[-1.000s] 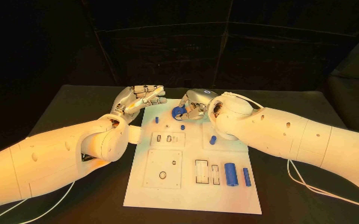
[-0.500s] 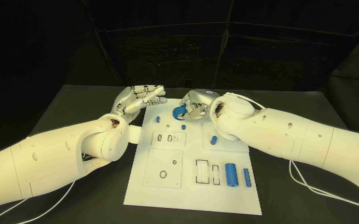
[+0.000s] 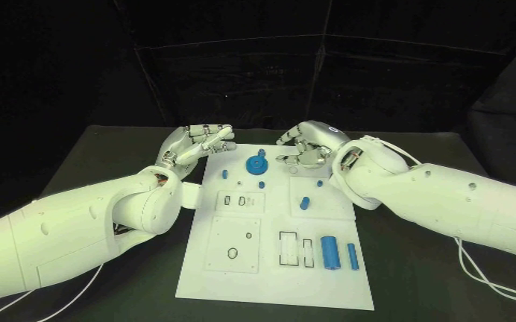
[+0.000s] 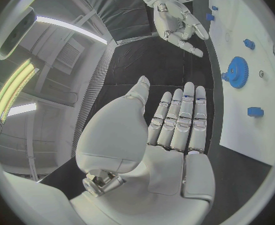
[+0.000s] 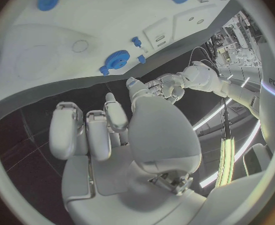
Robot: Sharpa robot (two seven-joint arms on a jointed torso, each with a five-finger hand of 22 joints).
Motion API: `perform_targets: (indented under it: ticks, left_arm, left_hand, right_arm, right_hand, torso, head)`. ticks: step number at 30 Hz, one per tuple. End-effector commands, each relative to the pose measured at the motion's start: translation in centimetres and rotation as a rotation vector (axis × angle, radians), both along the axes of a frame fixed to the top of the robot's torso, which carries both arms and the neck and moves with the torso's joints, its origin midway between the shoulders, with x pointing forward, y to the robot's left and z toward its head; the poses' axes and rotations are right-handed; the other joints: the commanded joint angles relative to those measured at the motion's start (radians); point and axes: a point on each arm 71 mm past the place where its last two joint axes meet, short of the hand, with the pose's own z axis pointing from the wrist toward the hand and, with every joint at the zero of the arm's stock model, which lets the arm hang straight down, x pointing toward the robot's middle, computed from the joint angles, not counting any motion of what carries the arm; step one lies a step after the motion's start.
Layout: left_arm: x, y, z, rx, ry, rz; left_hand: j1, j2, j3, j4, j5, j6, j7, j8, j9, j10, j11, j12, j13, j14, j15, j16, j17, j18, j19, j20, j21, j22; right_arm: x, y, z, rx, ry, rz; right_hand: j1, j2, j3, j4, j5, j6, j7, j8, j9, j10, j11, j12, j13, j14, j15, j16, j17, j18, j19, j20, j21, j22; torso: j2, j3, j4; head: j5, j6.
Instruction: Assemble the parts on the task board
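Where the task board [image 3: 215,277] comes nearest on the black table [image 3: 430,292], two blue cylinders [image 3: 330,252], one thick, one thin [image 3: 353,256], lie side by side w/ two empty rectangular slots [image 3: 291,247] just beside them; all this is well apart from both sets of fingers. Next out is a raised square plate w/ an oval hole [image 3: 233,252], then a small block w/ two slots [image 3: 241,201] and a short blue peg [image 3: 304,203].

Further out, between the two hands, the blue gear [image 3: 256,165] lies flat on the board, free, touched by neither hand. A small blue piece [image 3: 225,174] sits just on the far side of it, another small blue peg [image 3: 262,184] just nearer than it. In left wrist view the gear [image 4: 237,72] and small piece [image 4: 255,112] lie beyond the fingertips, board edge between them.

Left hand [image 3: 197,145] is off the board's edge, over bare table, palm up-ish; its fingers [image 4: 182,116] lie straight and close together, thumb apart, holding nothing. Right hand [image 3: 309,145] hovers over the board's far right part, near the gear but apart from it; fingers [image 5: 87,130] loosely curled, spread, nothing in them. Right arm [image 3: 430,195] covers part of the board's right edge, left arm [image 3: 97,225] part of the left edge. Farthest: dark curtain [image 3: 258,54] behind the table.
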Motion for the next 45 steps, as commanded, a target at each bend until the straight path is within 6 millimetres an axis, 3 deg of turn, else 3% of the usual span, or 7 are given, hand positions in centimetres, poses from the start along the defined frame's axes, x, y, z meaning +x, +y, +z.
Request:
perform_targets:
  ticks: [1,6,10,19,24,34,45]
  left_arm:
    - [0.0,0.0,0.2,-0.004,-0.009,-0.004]
    - [0.0,-0.2,0.2,-0.006,-0.007,-0.01]
    - [0.0,-0.4,0.1,-0.007,-0.002,-0.018]
    - [0.1,-0.5,-0.1,-0.007,0.002,-0.018]
    - [0.1,-0.6,-0.2,-0.007,0.001,-0.019]
    - [0.2,-0.6,-0.4,-0.006,0.003,-0.015]
    - [0.2,-0.6,-0.6,-0.006,0.006,-0.015]
  left_hand:
    - [0.002,0.011,-0.002,-0.007,0.002,0.006,0.009,-0.004,-0.001,0.003,-0.003,-0.005,-0.001,0.007,0.001,-0.006,-0.001,0.006,0.009,0.001,-0.004,-0.001]
    - [0.003,0.012,-0.002,-0.011,0.002,0.009,0.008,-0.004,-0.001,0.007,-0.004,-0.004,-0.001,0.009,0.0,-0.006,-0.001,0.006,0.01,0.001,-0.004,-0.002]
    - [0.003,0.017,-0.004,-0.018,0.002,0.018,0.005,-0.003,0.0,0.02,-0.007,-0.001,0.001,0.019,-0.003,-0.005,0.0,0.006,0.012,0.0,-0.006,-0.005]
    - [0.002,0.021,-0.006,-0.025,0.002,0.029,-0.001,-0.003,0.001,0.036,-0.012,0.001,0.002,0.033,-0.007,-0.003,0.002,0.007,0.018,-0.003,-0.006,-0.007]
    - [0.002,0.021,-0.006,-0.026,0.002,0.03,-0.002,-0.003,0.001,0.037,-0.013,0.001,0.002,0.034,-0.007,-0.003,0.002,0.007,0.018,-0.004,-0.007,-0.007]
    - [0.003,0.022,-0.006,-0.027,0.002,0.031,-0.002,-0.004,0.001,0.037,-0.013,0.001,0.002,0.034,-0.008,-0.004,0.002,0.007,0.019,-0.004,-0.007,-0.007]
    - [0.003,0.022,-0.006,-0.027,0.002,0.03,-0.003,-0.004,0.0,0.036,-0.013,0.0,0.001,0.034,-0.008,-0.004,0.002,0.007,0.019,-0.004,-0.007,-0.008]
  right_arm:
    - [-0.4,-2.3,0.4,0.119,0.043,-0.007]
    - [-0.3,-6.1,0.3,0.122,0.073,-0.067]
    - [-0.2,-9.1,0.2,0.111,0.078,-0.109]
    - [0.0,-13.1,-0.8,0.091,0.089,-0.174]
    - [-0.2,-13.6,-2.3,0.082,0.126,-0.183]
    - [-0.5,-13.2,-4.9,0.073,0.177,-0.182]
    - [-0.1,-12.7,-5.6,0.076,0.179,-0.187]
  right_hand:
    - [0.016,-0.004,0.002,-0.017,-0.016,0.014,-0.002,0.006,0.001,0.002,-0.008,0.0,0.0,0.063,-0.007,0.004,0.022,-0.017,0.001,-0.008,0.005,0.002]
    - [0.034,-0.013,0.002,-0.038,-0.029,0.022,-0.005,0.008,0.0,0.0,-0.01,-0.006,-0.004,0.063,-0.009,0.003,0.021,-0.017,0.0,-0.01,0.004,0.002]
    - [0.045,-0.018,0.001,-0.051,-0.031,0.021,-0.005,0.006,-0.001,-0.001,-0.011,-0.008,-0.005,0.063,-0.01,0.004,0.023,-0.017,0.0,-0.011,0.005,0.003]
    - [0.054,-0.019,0.002,-0.062,-0.03,0.012,-0.003,-0.001,-0.004,0.001,-0.01,-0.006,-0.002,0.065,-0.009,0.006,0.029,-0.019,0.003,-0.011,0.008,0.01]
    - [0.053,-0.023,-0.004,-0.068,-0.044,-0.005,0.001,-0.01,-0.006,-0.001,-0.006,-0.01,-0.005,0.065,-0.007,0.006,0.031,-0.019,0.002,-0.01,0.007,0.009]
    - [0.049,-0.025,-0.013,-0.072,-0.061,-0.029,0.007,-0.017,-0.007,-0.007,-0.001,-0.02,-0.013,0.065,-0.003,0.006,0.032,-0.018,0.001,-0.006,0.006,0.007]
    - [0.05,-0.02,-0.012,-0.073,-0.061,-0.032,0.008,-0.016,-0.007,-0.006,0.0,-0.017,-0.01,0.065,-0.002,0.007,0.035,-0.018,0.002,-0.005,0.007,0.008]
  torso:
    - [-0.006,0.0034,-0.0093]
    - [-0.012,0.006,-0.017]
    - [-0.014,0.0124,-0.0222]
    - [-0.013,0.0145,-0.0247]
    - [-0.013,0.0114,-0.0183]
    - [-0.013,0.0104,-0.0183]
    - [-0.012,0.0081,-0.0184]
  head:
    - [0.0,0.003]
    - [-0.01,0.006]
    - [-0.018,0.011]
    - [-0.04,0.017]
    - [-0.051,0.013]
    - [-0.054,0.012]
    - [-0.051,0.011]
